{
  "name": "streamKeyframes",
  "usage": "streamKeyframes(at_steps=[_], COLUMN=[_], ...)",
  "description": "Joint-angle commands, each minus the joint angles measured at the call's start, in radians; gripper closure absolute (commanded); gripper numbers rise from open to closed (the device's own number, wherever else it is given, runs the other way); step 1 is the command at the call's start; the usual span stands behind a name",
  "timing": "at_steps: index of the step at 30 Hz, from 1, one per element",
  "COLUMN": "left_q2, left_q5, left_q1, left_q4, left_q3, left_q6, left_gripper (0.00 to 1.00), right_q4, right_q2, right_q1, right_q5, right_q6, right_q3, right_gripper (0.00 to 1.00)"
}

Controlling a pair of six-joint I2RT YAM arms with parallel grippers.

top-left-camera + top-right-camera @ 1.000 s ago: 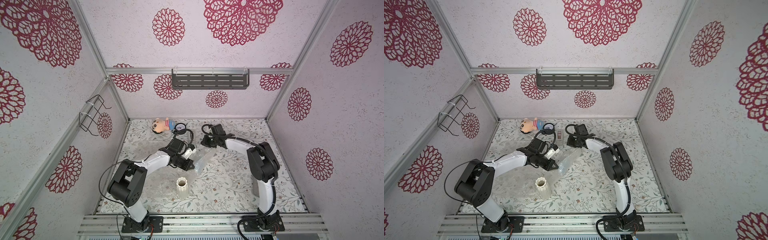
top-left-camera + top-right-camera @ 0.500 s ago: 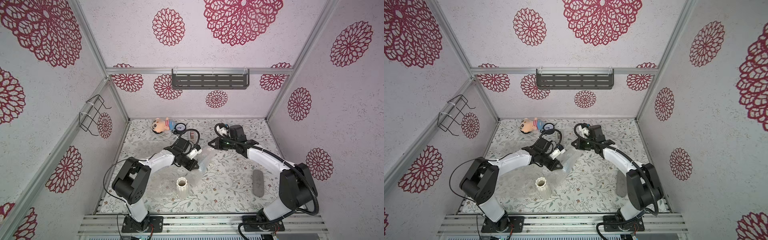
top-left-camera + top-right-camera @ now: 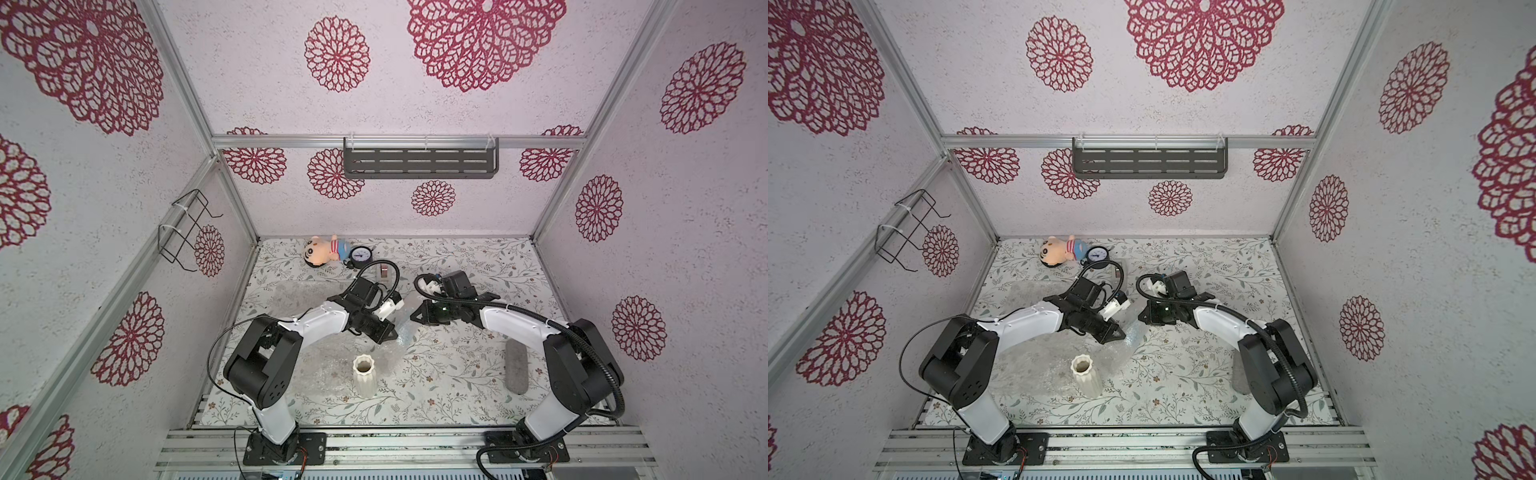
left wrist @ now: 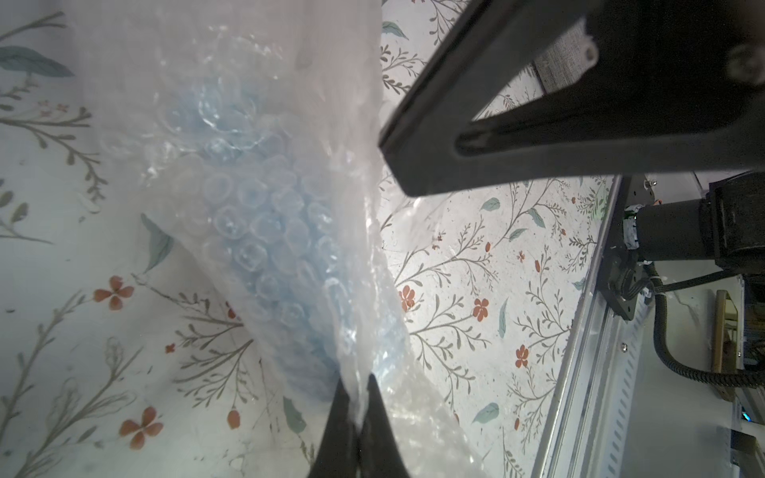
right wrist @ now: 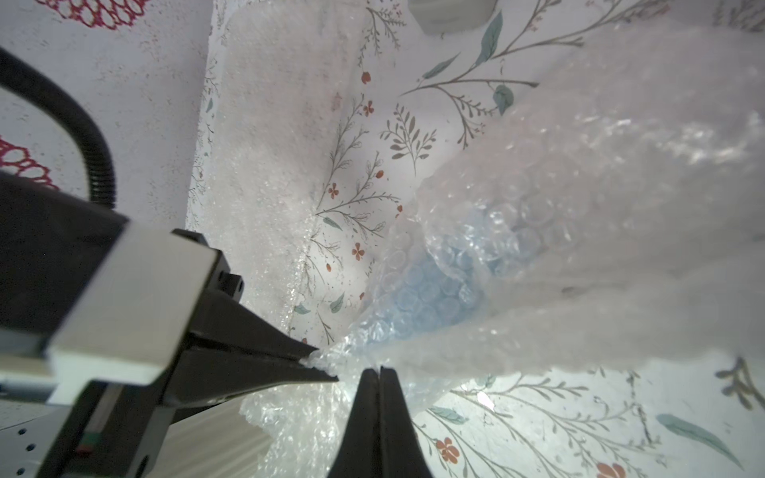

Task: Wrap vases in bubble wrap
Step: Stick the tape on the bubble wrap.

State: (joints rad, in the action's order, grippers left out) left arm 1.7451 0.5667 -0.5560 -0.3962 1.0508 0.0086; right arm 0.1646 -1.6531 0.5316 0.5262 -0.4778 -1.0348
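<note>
The light blue vase (image 4: 281,231) lies inside a bundle of bubble wrap (image 4: 256,124) at mid table, seen faintly in a top view (image 3: 405,332). My left gripper (image 4: 358,383) is shut on a gathered fold of that wrap at the vase's end. My right gripper (image 5: 378,370) is shut too, its tips at the same gathered edge, close beside the left gripper (image 5: 327,364). In both top views the two grippers (image 3: 390,336) (image 3: 413,318) meet over the bundle. The cream vase (image 3: 364,376) stands upright and bare on a second bubble wrap sheet (image 3: 328,365) near the front.
A grey oblong case (image 3: 516,365) lies at the front right beside the right arm. A doll (image 3: 322,253), a round gauge (image 3: 360,257) and a small block (image 3: 384,272) sit along the back. More flat wrap (image 3: 297,293) lies at the back left.
The right arm has unfolded outward and its gripper has come forward from the back to the wrapped bundle. The left gripper shifted slightly right with the wrap.
</note>
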Motion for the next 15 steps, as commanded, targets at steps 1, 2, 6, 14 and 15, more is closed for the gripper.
streamKeyframes(at_steps=[1, 2, 6, 14, 15], left_q2=[0.002, 0.005, 0.009, 0.014, 0.017], left_q5=[0.005, 0.007, 0.004, 0.009, 0.007], left_q1=[-0.002, -0.002, -0.002, -0.002, -0.002], left_q4=[0.036, 0.036, 0.030, 0.025, 0.023], left_q3=[-0.008, -0.008, -0.003, 0.000, 0.002], left_q6=[0.030, 0.031, 0.031, 0.032, 0.032], left_gripper=[1.00, 1.00, 1.00, 1.00, 1.00], right_q4=[0.042, 0.038, 0.035, 0.030, 0.035], right_q2=[0.003, 0.003, -0.026, -0.085, -0.098], right_q1=[0.008, 0.007, 0.010, 0.018, 0.018], right_q5=[-0.018, -0.015, 0.006, 0.002, 0.001], right_q6=[0.052, 0.053, 0.054, 0.069, 0.075], right_q3=[-0.030, -0.028, -0.046, -0.076, -0.081], right_gripper=[1.00, 1.00, 1.00, 1.00, 1.00])
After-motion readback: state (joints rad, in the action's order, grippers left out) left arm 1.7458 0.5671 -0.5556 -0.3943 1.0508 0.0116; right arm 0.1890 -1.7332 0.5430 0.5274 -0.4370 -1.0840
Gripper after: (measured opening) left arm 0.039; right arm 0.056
